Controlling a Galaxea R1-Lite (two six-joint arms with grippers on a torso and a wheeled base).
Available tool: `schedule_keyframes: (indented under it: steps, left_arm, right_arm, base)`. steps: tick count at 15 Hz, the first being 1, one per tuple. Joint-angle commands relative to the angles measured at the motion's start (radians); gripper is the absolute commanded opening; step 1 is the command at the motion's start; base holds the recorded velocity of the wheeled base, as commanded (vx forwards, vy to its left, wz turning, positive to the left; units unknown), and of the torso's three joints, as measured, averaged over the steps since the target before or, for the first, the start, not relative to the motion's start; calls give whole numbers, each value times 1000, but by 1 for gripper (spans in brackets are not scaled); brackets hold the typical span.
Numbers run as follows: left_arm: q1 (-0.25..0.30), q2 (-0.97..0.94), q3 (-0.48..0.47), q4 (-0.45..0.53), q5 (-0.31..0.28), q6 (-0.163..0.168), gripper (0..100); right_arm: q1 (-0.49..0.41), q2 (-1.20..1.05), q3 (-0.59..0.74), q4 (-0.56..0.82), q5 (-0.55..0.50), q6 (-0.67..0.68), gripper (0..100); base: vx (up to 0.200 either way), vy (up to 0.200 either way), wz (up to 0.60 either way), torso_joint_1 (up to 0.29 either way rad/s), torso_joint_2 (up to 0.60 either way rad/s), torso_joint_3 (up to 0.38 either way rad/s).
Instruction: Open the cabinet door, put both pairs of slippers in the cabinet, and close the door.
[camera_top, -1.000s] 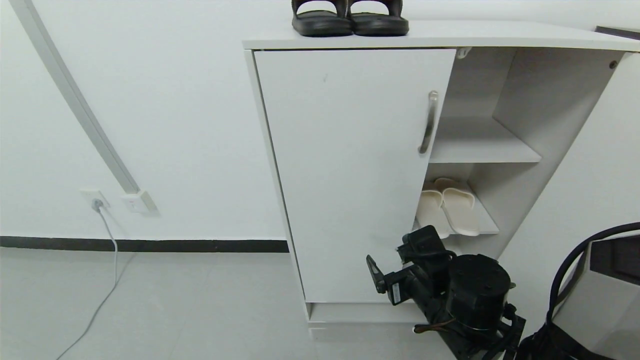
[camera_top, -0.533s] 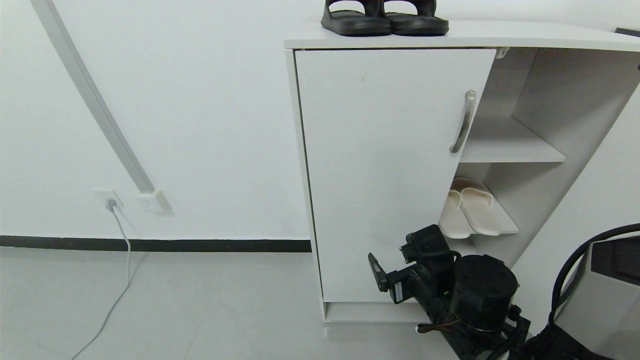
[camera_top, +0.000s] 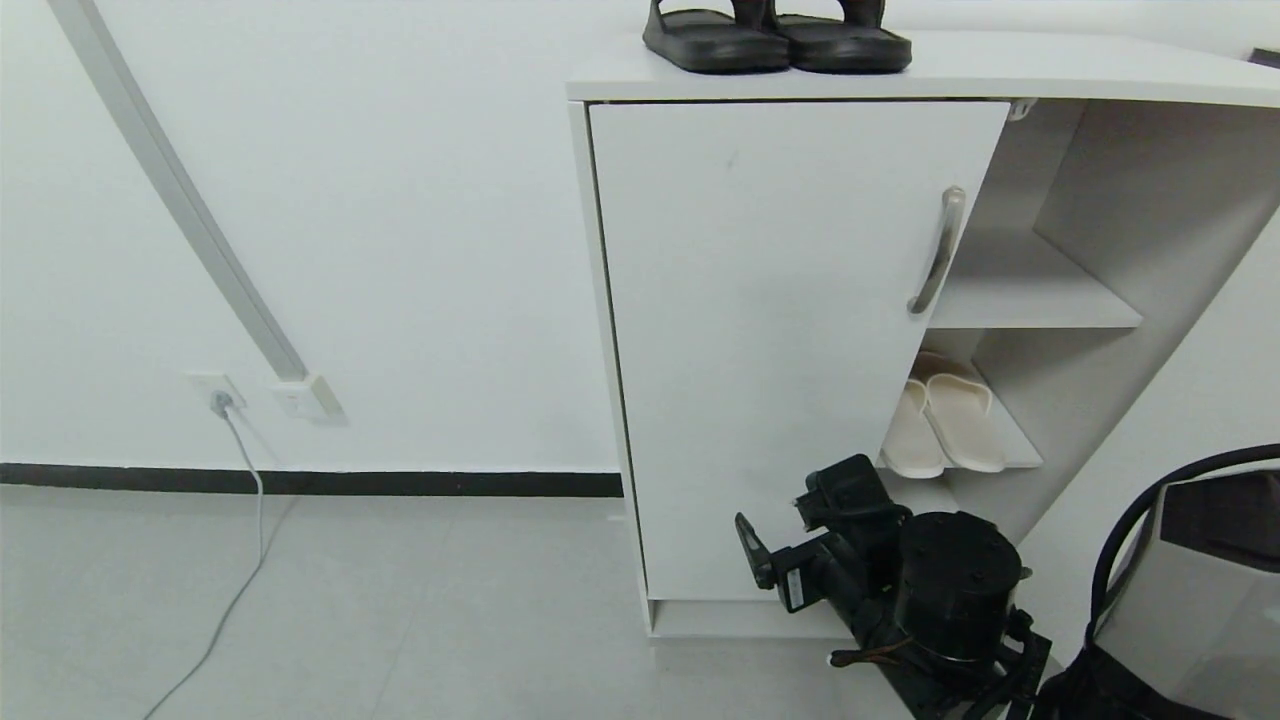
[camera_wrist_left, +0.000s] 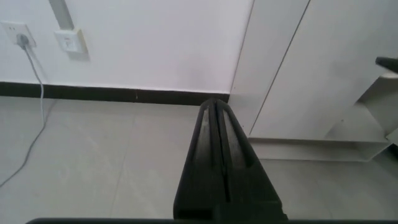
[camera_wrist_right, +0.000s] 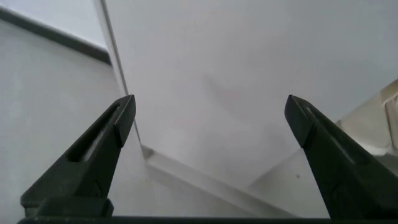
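A white cabinet (camera_top: 800, 85) stands against the wall. Its left door (camera_top: 770, 340), with a metal handle (camera_top: 936, 251), is closed. Its right door (camera_top: 1190, 370) is swung open. The black slippers (camera_top: 776, 37) sit side by side on the cabinet top. The white slippers (camera_top: 945, 412) lie on the lower shelf inside. My right gripper (camera_top: 790, 520) is open, low in front of the closed door's bottom part, nothing between its fingers (camera_wrist_right: 210, 106). My left gripper (camera_wrist_left: 214, 112) is shut and empty above the floor, left of the cabinet base (camera_wrist_left: 311, 149).
The upper shelf (camera_top: 1030, 300) inside holds nothing. A wall socket with a grey cable (camera_top: 222, 402) and a slanted cable duct (camera_top: 180, 200) are on the wall to the left. Bare grey floor (camera_top: 350, 610) lies before the cabinet.
The whole head picture has shifted, so the camera moved; the cabinet now sits farther right in it. The slippers and doors keep their places relative to each other, but the right gripper is now farther left relative to them.
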Motion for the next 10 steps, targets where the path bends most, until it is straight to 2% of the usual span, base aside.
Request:
schedule_keyframes:
  steps: [1,4,10]
  left_arm:
    - [0,1,-1,-2,0,0,0]
    - [0,1,-1,-2,0,0,0]
    - [0,1,-1,-2,0,0,0]
  right_arm:
    - [2,0,2,-5,0,0,100]
    - [2,0,0,-5,0,-2,100]
    - [3,1,3,-15,0,-9,100]
  base:
    - [0,0,0,46,-471,-383]
    - [0,0,0,51,-546,-362]
    - [0,0,0,125,-466,-343]
